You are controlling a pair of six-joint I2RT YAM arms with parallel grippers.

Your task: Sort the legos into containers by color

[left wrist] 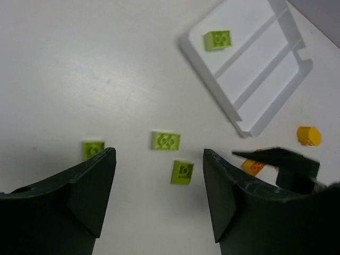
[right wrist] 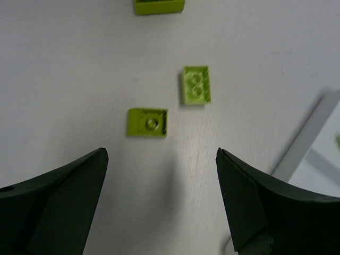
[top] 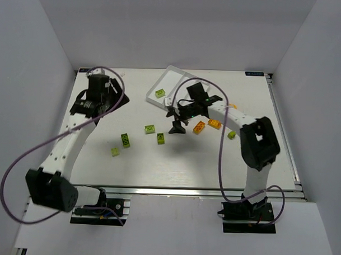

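Note:
The white tray (top: 171, 81) lies at the back centre with one yellow-green brick (top: 160, 93) in its leftmost compartment. My right gripper (top: 177, 128) is open and empty just in front of the tray. Yellow-green bricks (top: 150, 128) (top: 160, 138) lie to its left, and orange bricks (top: 199, 127) (top: 214, 124) to its right. In the right wrist view, two yellow-green bricks (right wrist: 147, 122) (right wrist: 196, 85) lie ahead of the open gripper (right wrist: 162, 154). My left gripper (top: 116, 97) is open and empty high at the back left. In its wrist view the gripper (left wrist: 159, 154) looks down on the tray (left wrist: 265, 79) and bricks (left wrist: 166, 140) (left wrist: 182, 172).
More yellow-green bricks (top: 125, 140) (top: 115, 151) lie left of centre, one (top: 231, 134) by the right arm, and an orange piece (top: 233, 106) behind it. An orange disc (left wrist: 308, 135) shows in the left wrist view. White walls enclose the table.

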